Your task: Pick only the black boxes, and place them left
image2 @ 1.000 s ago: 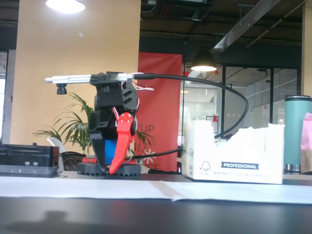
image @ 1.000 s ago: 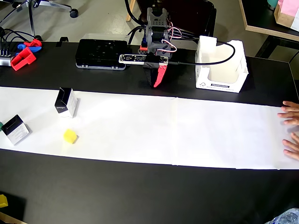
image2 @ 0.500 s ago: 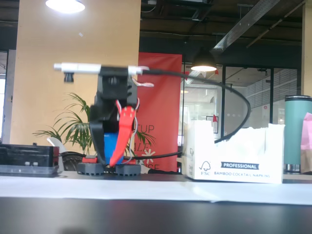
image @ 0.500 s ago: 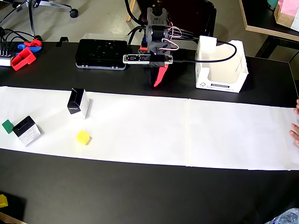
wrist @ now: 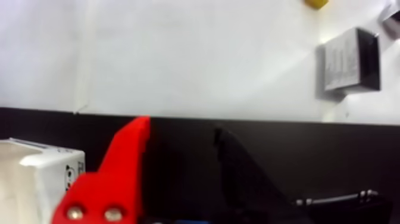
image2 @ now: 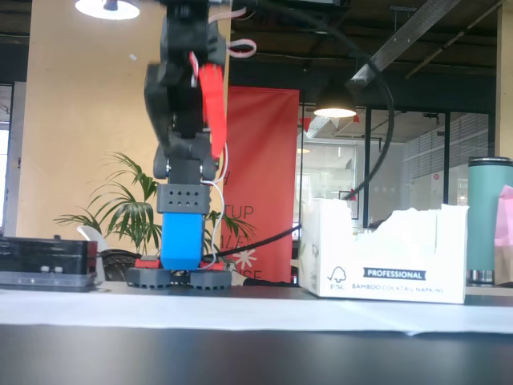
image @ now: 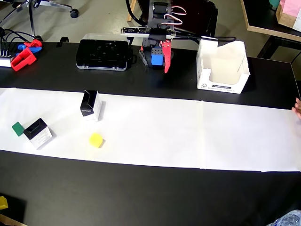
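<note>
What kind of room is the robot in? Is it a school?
More likely a shared office or workshop: an office chair stands behind the black table, and the fixed view shows hanging lamps, glass-walled rooms and a potted plant.

Two black boxes (image: pixel 91 105) (image: pixel 38 133) and a yellow cube (image: pixel 96 140) on white paper (image: pixel 188 136), claw (image: pixel 165 63) well apart.

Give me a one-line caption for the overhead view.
Arm's gripper raised near its base, two black boxes, a yellow cube and a green cube on white paper.
</note>
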